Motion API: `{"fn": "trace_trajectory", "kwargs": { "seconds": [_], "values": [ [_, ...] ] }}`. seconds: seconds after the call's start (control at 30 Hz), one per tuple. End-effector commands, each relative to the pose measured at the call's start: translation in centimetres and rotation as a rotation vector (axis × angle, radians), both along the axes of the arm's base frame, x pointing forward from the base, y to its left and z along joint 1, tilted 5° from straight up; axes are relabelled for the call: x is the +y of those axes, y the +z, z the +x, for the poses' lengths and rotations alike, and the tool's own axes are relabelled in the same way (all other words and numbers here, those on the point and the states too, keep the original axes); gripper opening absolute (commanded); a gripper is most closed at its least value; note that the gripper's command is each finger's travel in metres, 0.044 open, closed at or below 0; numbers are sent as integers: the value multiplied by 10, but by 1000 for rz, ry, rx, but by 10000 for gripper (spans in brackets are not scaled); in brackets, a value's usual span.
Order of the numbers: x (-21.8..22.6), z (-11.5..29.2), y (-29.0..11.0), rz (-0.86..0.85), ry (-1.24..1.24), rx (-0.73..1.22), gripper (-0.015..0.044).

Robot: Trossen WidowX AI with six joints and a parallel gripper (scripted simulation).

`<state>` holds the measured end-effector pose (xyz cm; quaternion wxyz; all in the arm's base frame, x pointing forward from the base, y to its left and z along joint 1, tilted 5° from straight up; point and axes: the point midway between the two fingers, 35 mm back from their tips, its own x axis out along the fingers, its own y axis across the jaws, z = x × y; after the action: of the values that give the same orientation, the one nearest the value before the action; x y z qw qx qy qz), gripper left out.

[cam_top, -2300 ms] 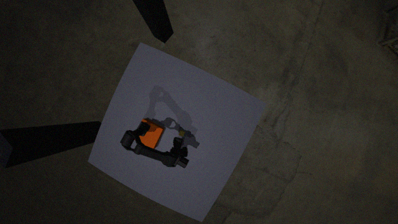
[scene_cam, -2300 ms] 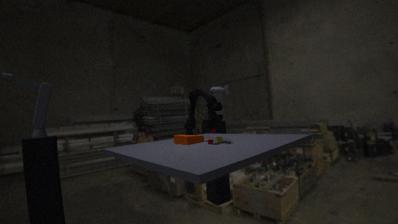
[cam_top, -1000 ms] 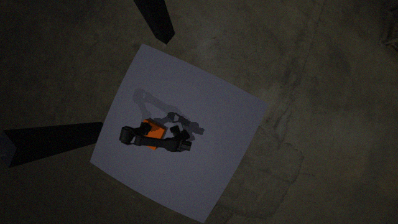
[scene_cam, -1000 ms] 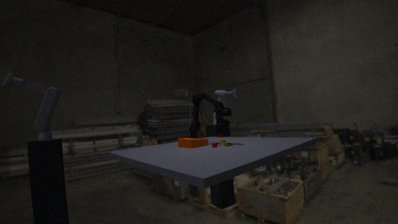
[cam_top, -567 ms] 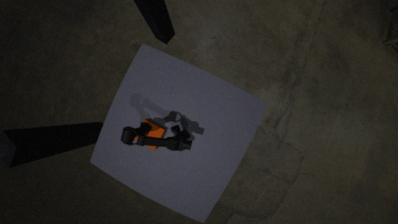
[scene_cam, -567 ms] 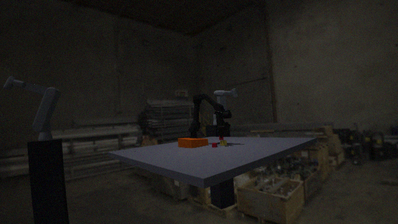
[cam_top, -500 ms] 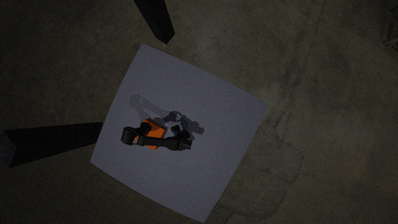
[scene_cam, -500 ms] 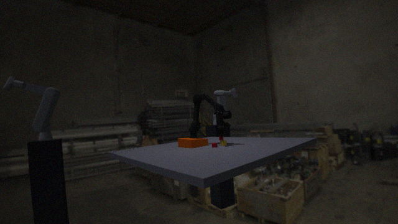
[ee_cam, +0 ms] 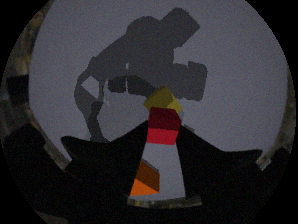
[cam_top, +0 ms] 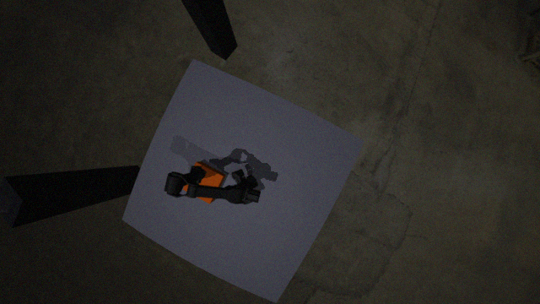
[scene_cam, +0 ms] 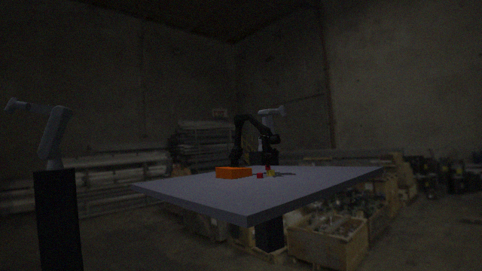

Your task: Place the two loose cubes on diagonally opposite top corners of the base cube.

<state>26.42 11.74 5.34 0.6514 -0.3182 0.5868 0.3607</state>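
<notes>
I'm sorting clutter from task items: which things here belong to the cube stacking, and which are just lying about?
Job: gripper, red cube it holds, yellow cube, second red cube, table.
Lying about: orange slab (probably), wooden crates, shelving, grey arm on pedestal.
</notes>
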Motion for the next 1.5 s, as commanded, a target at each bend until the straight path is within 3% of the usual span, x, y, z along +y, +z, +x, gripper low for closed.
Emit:
{"fn": "trace_trajectory", "kwargs": {
  "seconds": [0.0,0.2,0.33,1.47],
  "values": [
    [-1,0,-1,-5,-3,0,105],
    [-1,0,-1,-5,-3,0,105],
    [-1,0,-1,-5,-3,0,205],
    [-3,-2,30,-1,0,1,205]
  ]
}}
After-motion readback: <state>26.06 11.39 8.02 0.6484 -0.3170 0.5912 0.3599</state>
